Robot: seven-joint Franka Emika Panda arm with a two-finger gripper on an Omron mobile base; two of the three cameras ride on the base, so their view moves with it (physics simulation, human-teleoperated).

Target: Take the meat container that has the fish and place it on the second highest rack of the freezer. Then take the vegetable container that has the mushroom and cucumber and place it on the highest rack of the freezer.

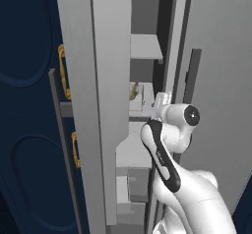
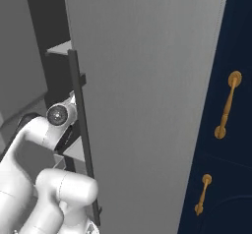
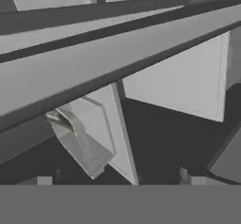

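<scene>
The freezer (image 1: 216, 80) stands open, and my arm reaches in between its doors. A pale meat container (image 1: 146, 96) with the fish (image 1: 134, 91) in it rests on the second highest rack (image 1: 138, 115), under the highest rack (image 1: 146, 47). In the hand view the container (image 3: 84, 140) with the fish (image 3: 59, 119) lies left of and beyond my gripper (image 3: 115, 180). The gripper is open, its tips are wide apart, and nothing is between them. The vegetable container with the mushroom and cucumber is out of view.
The right freezer door with its dark bar handle stands close beside my arm, and the left door stands edge-on farther off on the other side. Lower shelves (image 1: 130, 154) sit below. Navy cabinets with gold handles (image 2: 226, 105) flank the freezer.
</scene>
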